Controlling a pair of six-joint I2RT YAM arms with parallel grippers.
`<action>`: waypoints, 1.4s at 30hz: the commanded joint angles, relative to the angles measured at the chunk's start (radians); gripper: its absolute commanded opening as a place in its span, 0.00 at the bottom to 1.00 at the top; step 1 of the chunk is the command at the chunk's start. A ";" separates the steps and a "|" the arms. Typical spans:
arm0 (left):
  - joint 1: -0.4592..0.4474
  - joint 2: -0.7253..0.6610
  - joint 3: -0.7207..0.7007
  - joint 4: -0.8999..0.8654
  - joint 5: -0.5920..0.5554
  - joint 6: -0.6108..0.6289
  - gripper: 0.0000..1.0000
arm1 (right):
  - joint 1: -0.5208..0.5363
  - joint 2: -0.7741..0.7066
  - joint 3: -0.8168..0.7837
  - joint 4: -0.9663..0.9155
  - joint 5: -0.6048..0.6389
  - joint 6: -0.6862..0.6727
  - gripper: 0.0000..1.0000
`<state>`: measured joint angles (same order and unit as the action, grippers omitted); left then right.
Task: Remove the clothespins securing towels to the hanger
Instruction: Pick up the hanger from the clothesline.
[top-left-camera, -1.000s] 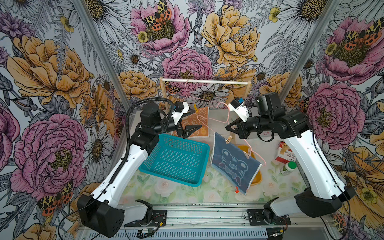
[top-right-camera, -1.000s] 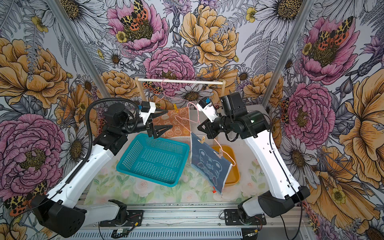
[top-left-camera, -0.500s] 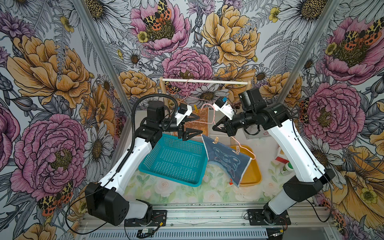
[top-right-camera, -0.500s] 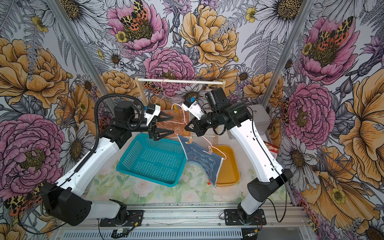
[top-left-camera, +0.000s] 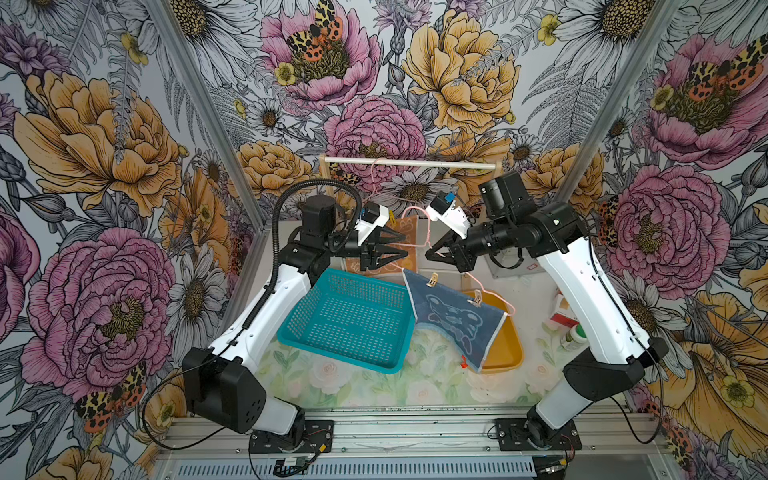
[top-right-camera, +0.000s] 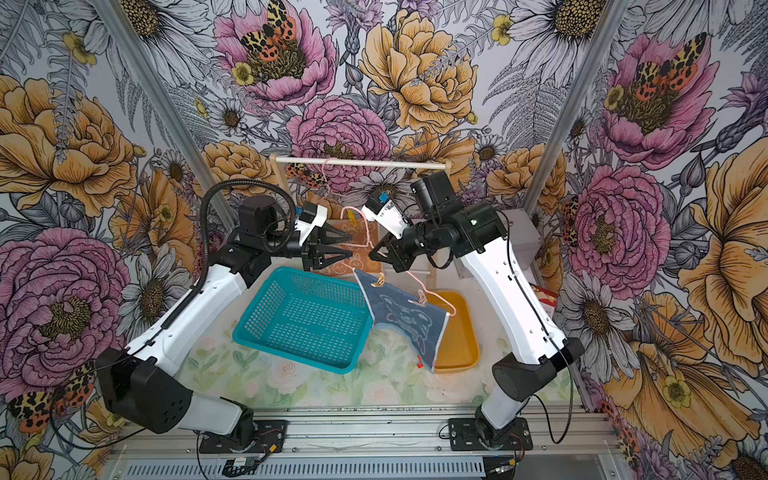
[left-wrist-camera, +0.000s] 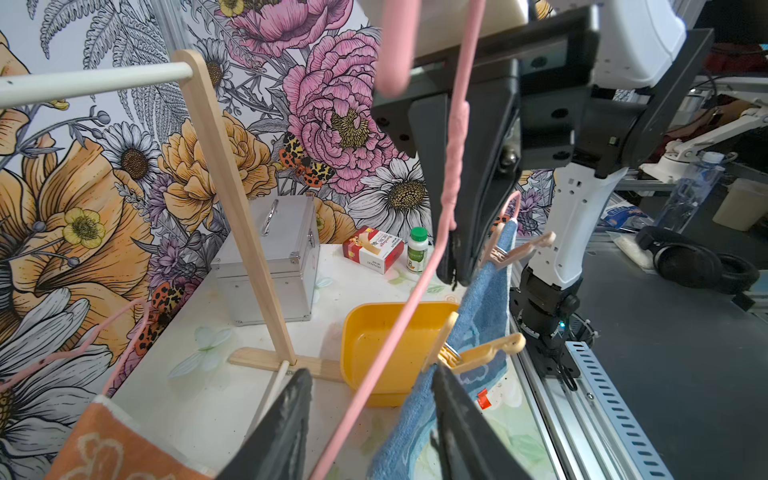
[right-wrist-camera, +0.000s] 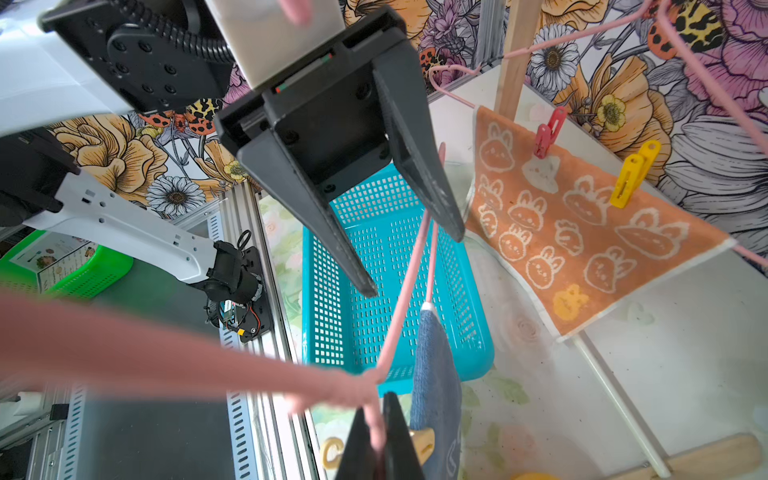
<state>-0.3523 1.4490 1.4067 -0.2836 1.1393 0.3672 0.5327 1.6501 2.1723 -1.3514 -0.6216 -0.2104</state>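
Right wrist view: red clothespin (right-wrist-camera: 548, 133) and yellow clothespin (right-wrist-camera: 629, 176) pinch the orange towel (right-wrist-camera: 582, 237). Two wooden clothespins (top-left-camera: 432, 280) hold the blue towel (top-left-camera: 457, 326). None are off yet. Right pincer (right-wrist-camera: 376, 432) squeezes its hanger (left-wrist-camera: 392, 332); left pincer (top-left-camera: 405, 245) is open around it.

**A:** What stands on your bench besides the job?

**B:** I list, on my flower-printed bench (top-left-camera: 415, 386):
1. Teal perforated basket (top-left-camera: 353, 324), left of centre.
2. Yellow tub (top-left-camera: 509, 345), just right of the basket.
3. Wooden rack with a white rail (top-left-camera: 409, 163), at the back.
4. Silver metal case (left-wrist-camera: 270, 257) with a lid handle, beside the rack's upright.
5. Red-and-white carton (left-wrist-camera: 372, 249) and green-capped white bottle (left-wrist-camera: 417, 249), side by side on my right.

**A:** And off the bench?

**B:** Black headphones (left-wrist-camera: 698, 262) and a green basket (right-wrist-camera: 83, 266).
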 joint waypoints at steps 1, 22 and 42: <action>-0.008 0.000 0.020 -0.011 0.026 0.000 0.45 | 0.007 -0.001 0.044 0.020 0.010 -0.027 0.00; -0.005 0.071 0.098 -0.054 0.037 0.025 0.50 | 0.015 0.007 0.057 0.002 0.015 -0.046 0.00; -0.018 0.024 0.098 -0.074 -0.011 0.017 0.00 | 0.016 0.014 0.119 0.006 0.123 -0.053 0.00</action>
<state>-0.3710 1.4990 1.4853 -0.3607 1.2007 0.4152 0.5304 1.6524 2.2585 -1.3472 -0.4931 -0.2558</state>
